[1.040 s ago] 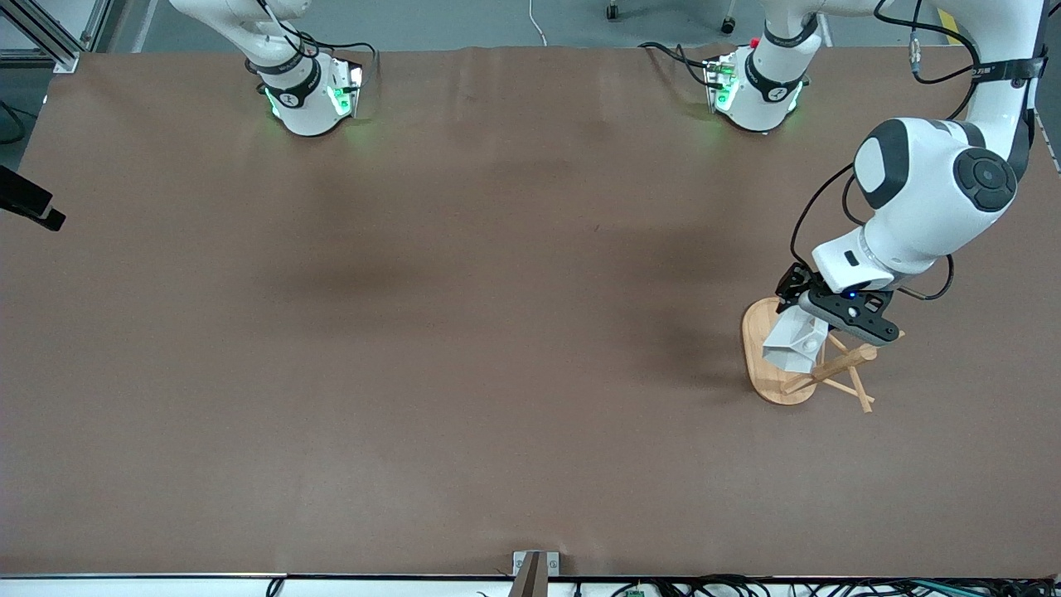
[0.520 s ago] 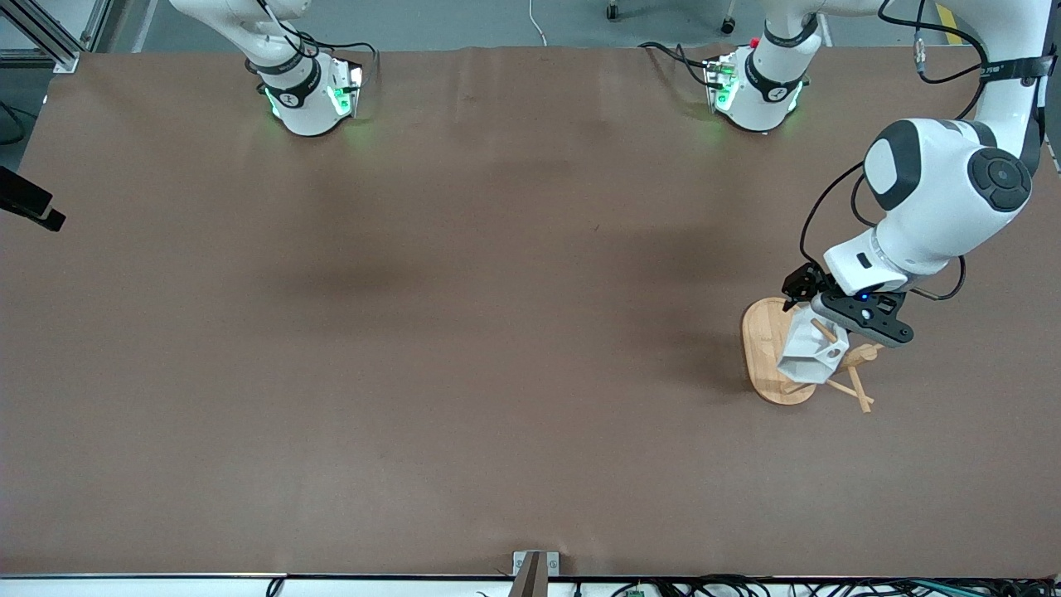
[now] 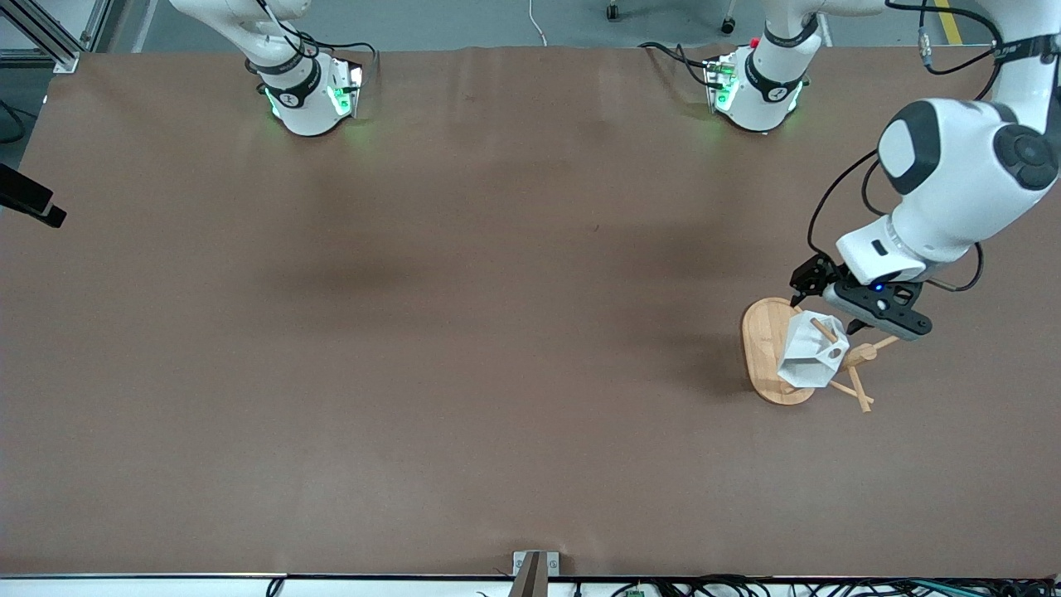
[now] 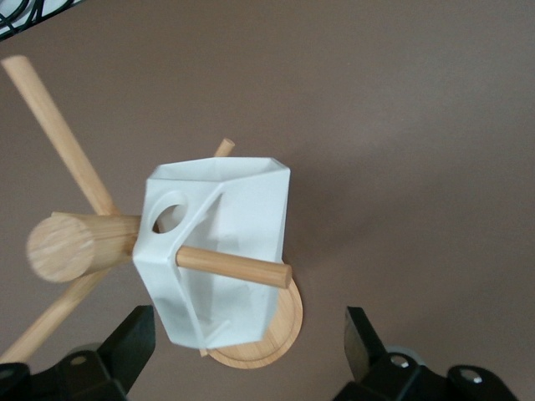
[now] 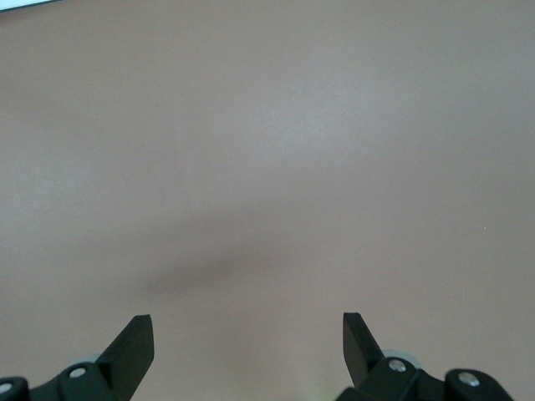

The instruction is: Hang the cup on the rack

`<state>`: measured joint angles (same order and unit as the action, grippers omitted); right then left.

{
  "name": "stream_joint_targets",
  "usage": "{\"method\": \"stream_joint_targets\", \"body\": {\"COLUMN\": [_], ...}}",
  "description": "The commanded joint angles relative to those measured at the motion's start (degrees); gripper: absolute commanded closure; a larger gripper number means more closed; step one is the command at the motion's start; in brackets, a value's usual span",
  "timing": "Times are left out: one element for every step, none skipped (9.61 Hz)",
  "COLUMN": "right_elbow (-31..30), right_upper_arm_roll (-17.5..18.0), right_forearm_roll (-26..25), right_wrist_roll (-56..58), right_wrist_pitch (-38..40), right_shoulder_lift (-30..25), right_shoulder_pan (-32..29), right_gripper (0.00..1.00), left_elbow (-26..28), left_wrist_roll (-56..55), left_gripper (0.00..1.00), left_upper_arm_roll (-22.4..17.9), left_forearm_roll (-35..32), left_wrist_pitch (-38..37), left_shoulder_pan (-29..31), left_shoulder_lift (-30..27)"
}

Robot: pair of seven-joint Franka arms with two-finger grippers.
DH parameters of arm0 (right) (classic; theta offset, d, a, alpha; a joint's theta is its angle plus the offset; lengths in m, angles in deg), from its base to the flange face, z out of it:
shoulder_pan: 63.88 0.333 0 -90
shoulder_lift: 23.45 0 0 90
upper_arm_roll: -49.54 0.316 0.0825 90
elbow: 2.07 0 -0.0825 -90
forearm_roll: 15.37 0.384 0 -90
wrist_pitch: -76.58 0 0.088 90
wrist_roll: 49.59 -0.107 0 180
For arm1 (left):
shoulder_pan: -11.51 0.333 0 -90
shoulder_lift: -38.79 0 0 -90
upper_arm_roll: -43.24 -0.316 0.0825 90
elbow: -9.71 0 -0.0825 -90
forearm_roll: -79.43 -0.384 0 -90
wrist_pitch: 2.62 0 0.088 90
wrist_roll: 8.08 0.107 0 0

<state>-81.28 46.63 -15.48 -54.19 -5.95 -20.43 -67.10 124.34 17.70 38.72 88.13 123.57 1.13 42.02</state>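
Note:
The white faceted cup (image 3: 811,352) hangs on the bamboo rack (image 3: 763,340), with a peg (image 4: 234,266) passed through the round hole in its handle. The cup (image 4: 242,217) tilts beside the central post (image 4: 71,246), over the oval base (image 4: 272,347). My left gripper (image 3: 858,319) hovers just above the rack, open, and touches neither rack nor cup. In the left wrist view its gripper (image 4: 248,327) has both fingers spread wide apart on either side of the cup. My right gripper (image 5: 248,330) is open over bare brown table and shows only at the left edge of the front view.
The rack stands toward the left arm's end of the brown table. Both arm bases (image 3: 311,95) (image 3: 754,91) stand along the edge farthest from the front camera. My black right gripper juts in at the right arm's end. A metal bracket (image 3: 535,565) sits at the nearest edge.
My left gripper opened and let go of the cup, then drew back and up from the rack. The cup swung down to hang on its peg. The right arm has not moved.

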Motion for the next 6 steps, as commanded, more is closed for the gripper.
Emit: {"method": "stream_joint_targets", "body": {"right_elbow": [-0.7,-0.5,-0.4,-0.4,-0.6,-0.5], "right_upper_arm_roll": [0.4,0.3,0.2,0.2,0.3,0.4], "right_forearm_roll": [0.0,0.5,0.7,0.8,0.8,0.8], "right_wrist_roll": [0.5,0.8,0.8,0.9,0.9,0.8], "right_wrist_pitch": [0.9,0.0,-0.8,-1.0,-1.0,-1.0], "right_shoulder_lift": [-0.7,-0.6,-0.6,-0.6,-0.6,-0.6], "right_shoulder_pan": [-0.4,-0.6,-0.7,-0.7,-0.6,-0.1], "right_gripper": [0.0,0.0,0.0,0.0,0.0,0.0], "left_elbow": [-7.3,-10.1,-13.0,-17.3,-20.9,-23.5], "left_wrist_roll": [-9.6,-15.1,-18.5,-22.1,-22.4,-21.1], "left_gripper": [0.0,0.0,0.0,0.0,0.0,0.0], "left_upper_arm_roll": [-0.4,0.2,2.4,3.3,4.2,4.2], "left_forearm_roll": [-0.9,-3.7,-4.9,-6.9,-9.3,-10.7], "left_wrist_pitch": [-14.2,-19.4,-23.0,-27.7,-30.5,-32.0], "left_shoulder_pan": [-0.4,-0.6,-0.6,-0.6,-0.7,-0.5], "left_shoulder_lift": [-1.0,-2.4,-2.6,-2.5,-2.4,-2.6]}}
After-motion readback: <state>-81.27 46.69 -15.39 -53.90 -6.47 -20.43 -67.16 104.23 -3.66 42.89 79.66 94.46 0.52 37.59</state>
